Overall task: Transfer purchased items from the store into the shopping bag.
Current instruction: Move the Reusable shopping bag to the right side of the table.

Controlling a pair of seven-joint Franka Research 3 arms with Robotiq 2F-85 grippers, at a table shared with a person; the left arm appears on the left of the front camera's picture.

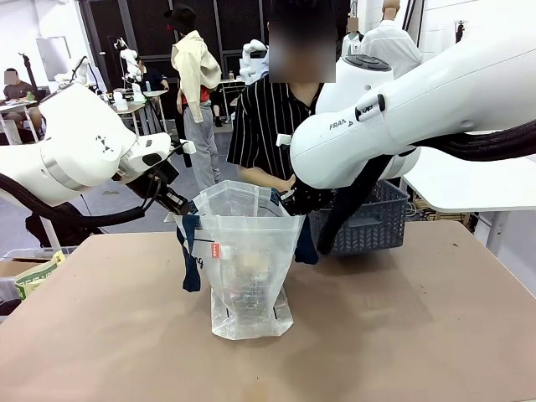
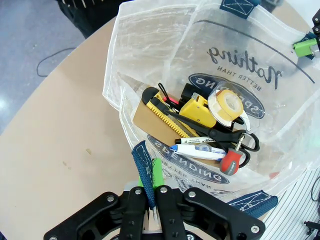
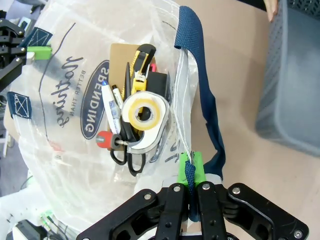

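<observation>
The shopping bag point(image 1: 249, 268) stands upright near the middle of the table point(image 1: 419, 335), its mouth held wide by both arms. The left gripper point(image 2: 152, 192) is clenched on the bag's rim where a navy strap point(image 2: 143, 172) is sewn on, and the right gripper point(image 3: 191, 177) is clenched on the opposite rim at the other navy strap point(image 3: 202, 100). The grey basket point(image 1: 368, 219) sits behind the bag on the far right, just beside the person point(image 1: 268, 126); from the front I cannot tell whether anything is left in it. The step in hand looks like holding the bag open for loading, and doing it well means keeping both grips level and pulled gently apart, so the mouth stays wide without the thin plastic tearing or the base lifting off the table. The bag is clear plastic with dark print on its side and a small red tag point(image 1: 215, 249). Inside, heaped on the bottom, lie a roll of pale yellow tape point(image 3: 145, 114) in its dispenser, a yellow utility knife point(image 2: 165, 112), black-handled scissors point(image 2: 235, 137), a white marker point(image 2: 197, 149), a red-capped tool point(image 2: 231, 161) and a piece of brown card point(image 2: 147, 120), so much of the loading seems done.
</observation>
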